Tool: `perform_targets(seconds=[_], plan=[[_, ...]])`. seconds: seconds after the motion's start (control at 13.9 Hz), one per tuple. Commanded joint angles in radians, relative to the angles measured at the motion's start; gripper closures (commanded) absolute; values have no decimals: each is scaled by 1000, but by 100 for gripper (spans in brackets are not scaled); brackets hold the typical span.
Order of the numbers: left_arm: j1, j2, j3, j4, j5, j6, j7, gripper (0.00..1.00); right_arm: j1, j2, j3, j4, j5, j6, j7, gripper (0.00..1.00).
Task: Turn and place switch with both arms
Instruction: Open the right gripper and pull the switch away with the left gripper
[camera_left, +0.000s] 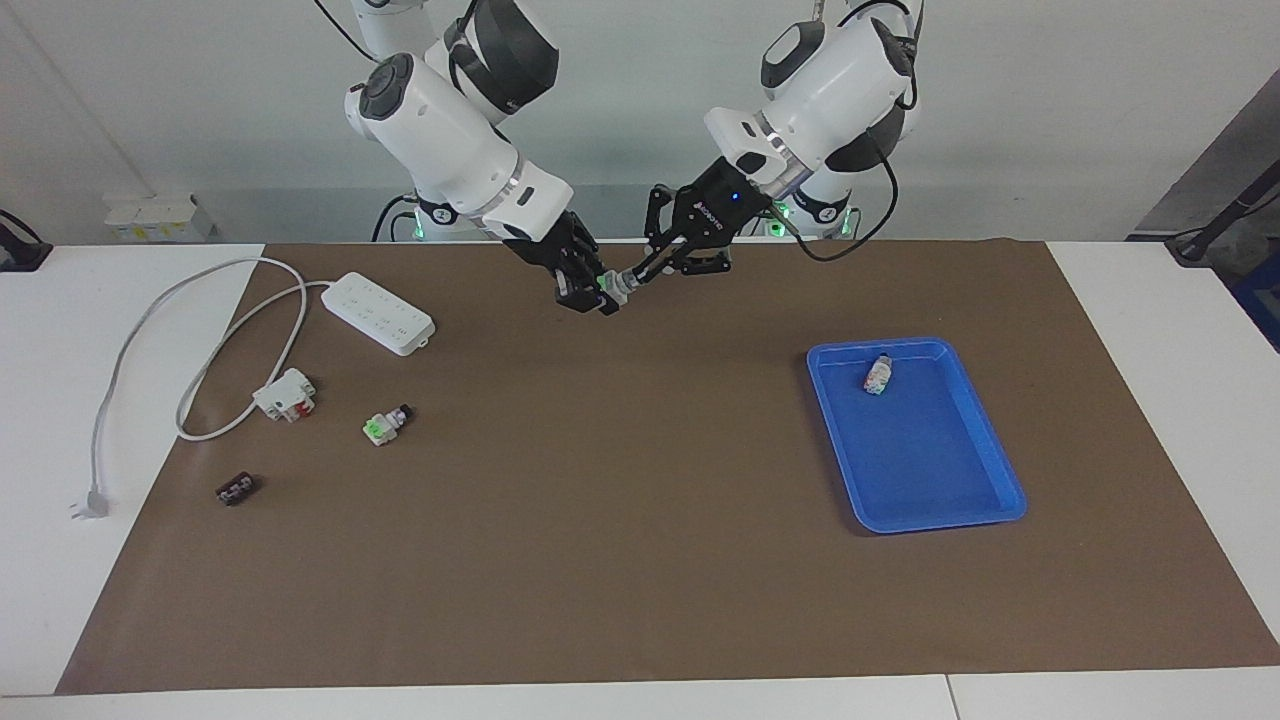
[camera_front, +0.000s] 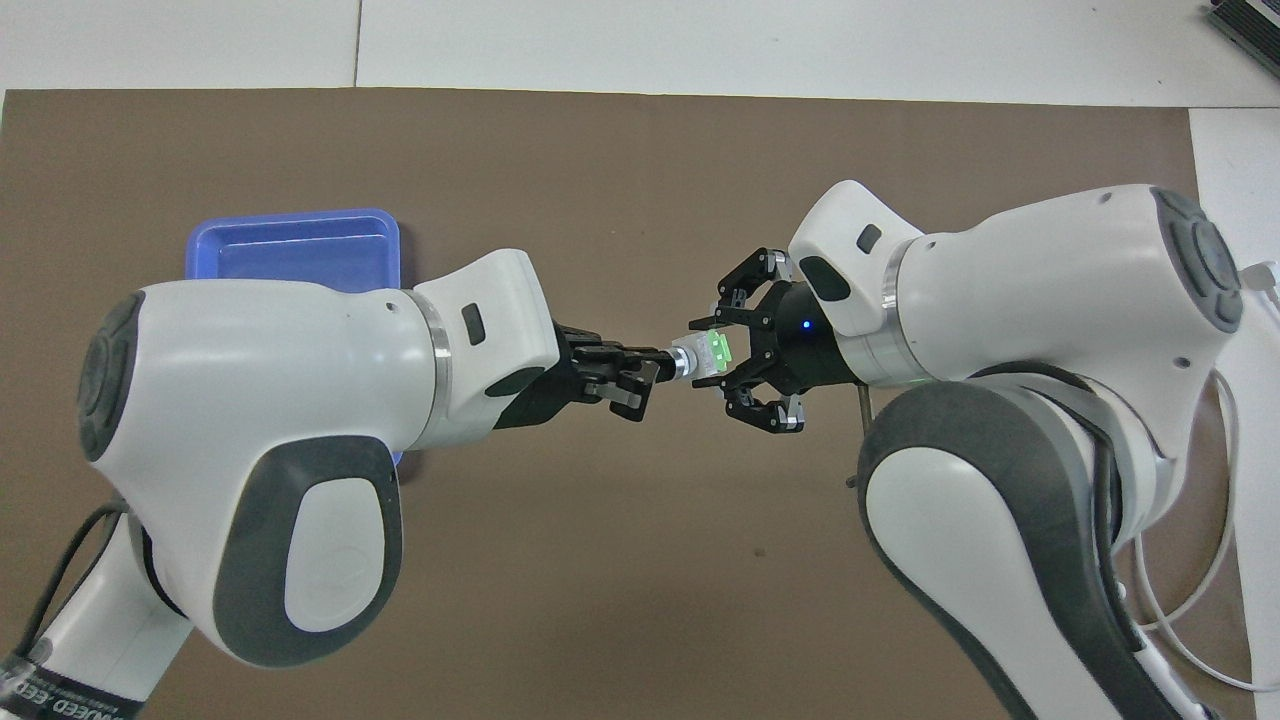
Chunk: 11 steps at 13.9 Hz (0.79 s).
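A: Start at the right arm's end of the table. What's down there?

B: A power strip (camera_left: 378, 313) with its cable. A white-and-red block (camera_left: 285, 394), a spare switch (camera_left: 385, 424) and a small black part (camera_left: 236, 489) lie farther from the robots, loose on the brown mat (camera_left: 600, 520). Nothing is touching them.

A: And the middle?

B: Both arms meet in the air over the mat. The right gripper (camera_left: 600, 292) sits at the green end of the switch (camera_left: 613, 288). Whether it grips that end or only brackets it, I cannot tell. The switch lies roughly level, with its green end toward the right arm and its knob toward the left.

A: The left arm's side of it?

B: The left gripper (camera_left: 638, 276) has its fingertips pinched narrow on the dark knob end, so that one is holding. The overhead view agrees: left gripper (camera_front: 645, 370) clamped on the knob of the switch (camera_front: 700, 355), right gripper (camera_front: 735, 355) around the block.

A: Toward the left arm's end?

B: A blue tray (camera_left: 935, 470) with one placed switch (camera_left: 879, 375) lying near the middle of its edge nearest the robots.

A: Progress?

B: My read is mid-handover. One switch is done and this one is aloft between the arms. I can't say whether the right has let go yet, but from here the left carries it to the tray and sets it down. The spare probably follows.
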<state>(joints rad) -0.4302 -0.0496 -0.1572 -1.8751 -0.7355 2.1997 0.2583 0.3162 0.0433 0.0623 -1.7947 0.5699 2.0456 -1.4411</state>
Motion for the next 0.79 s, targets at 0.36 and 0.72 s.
perform_targets(seconds=[0.36,0.72], plan=[[96,-29,7,-35,7,-107,-7,100,-14,13,-1,58,-166,39,28,0],[201,-30,8,-44,137,-161,-8,100,-77,15,-6,60,-249,22,95,0]])
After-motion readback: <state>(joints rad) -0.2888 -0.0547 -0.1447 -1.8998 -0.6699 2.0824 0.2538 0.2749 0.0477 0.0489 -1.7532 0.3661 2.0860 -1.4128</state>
